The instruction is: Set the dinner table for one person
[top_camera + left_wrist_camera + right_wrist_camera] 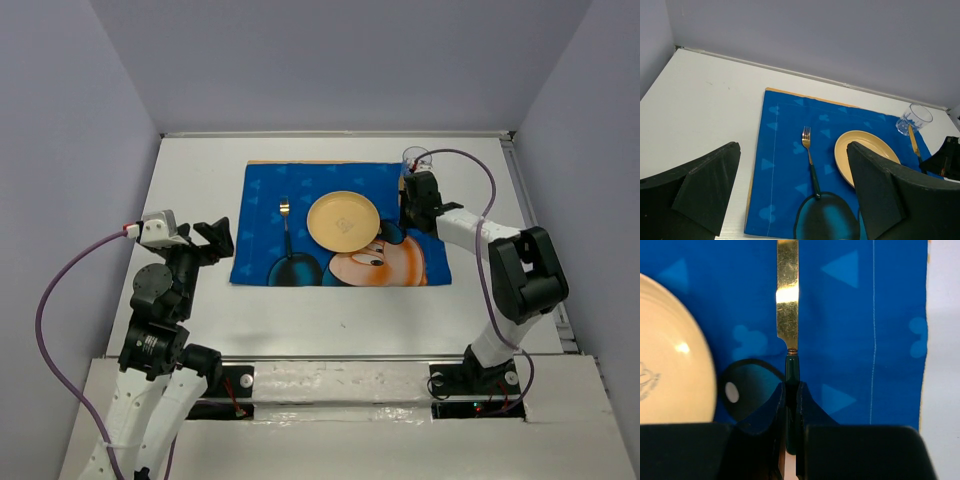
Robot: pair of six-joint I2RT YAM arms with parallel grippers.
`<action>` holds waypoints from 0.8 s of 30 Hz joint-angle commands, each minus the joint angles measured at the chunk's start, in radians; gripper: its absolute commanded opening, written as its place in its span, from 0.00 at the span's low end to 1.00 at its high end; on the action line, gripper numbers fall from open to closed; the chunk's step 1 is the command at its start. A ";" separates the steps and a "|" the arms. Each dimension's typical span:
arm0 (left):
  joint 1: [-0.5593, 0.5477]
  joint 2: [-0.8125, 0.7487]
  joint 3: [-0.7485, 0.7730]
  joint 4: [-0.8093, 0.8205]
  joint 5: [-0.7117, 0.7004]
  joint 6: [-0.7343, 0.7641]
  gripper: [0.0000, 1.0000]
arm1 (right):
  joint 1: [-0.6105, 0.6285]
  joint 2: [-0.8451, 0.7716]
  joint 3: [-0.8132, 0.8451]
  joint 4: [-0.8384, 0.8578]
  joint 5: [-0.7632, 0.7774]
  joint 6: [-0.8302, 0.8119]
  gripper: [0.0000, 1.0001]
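Observation:
The white dinner table (195, 180) bears a blue cartoon-mouse mat (268, 200). On the mat are a yellow plate (343, 221) and, left of it, a gold fork with a dark green handle (284, 228). A clear glass (416, 158) stands at the mat's far right corner. My right gripper (791, 390) is shut on the dark green handle of a gold knife (788, 300), right of the plate (665, 355), low over the mat (850, 315). My left gripper (222, 240) is open and empty beside the mat's left edge; its view shows the fork (810, 155), plate (860, 147) and glass (914, 119).
Grey walls enclose the table on the left, back and right. The mat's right edge lies close to bare tabletop (945, 340). The arms' bases stand at the near edge, and a purple cable (60, 290) loops left of the left arm.

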 commanded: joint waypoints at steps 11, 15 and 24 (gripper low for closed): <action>0.004 0.015 0.007 0.051 0.020 0.005 0.99 | -0.014 0.074 0.049 -0.010 -0.079 0.018 0.00; 0.004 0.019 0.007 0.053 0.022 0.004 0.99 | -0.014 0.065 0.055 -0.055 -0.086 0.040 0.00; 0.004 0.032 0.007 0.057 0.031 0.000 0.99 | -0.014 0.026 0.029 -0.117 -0.082 0.086 0.01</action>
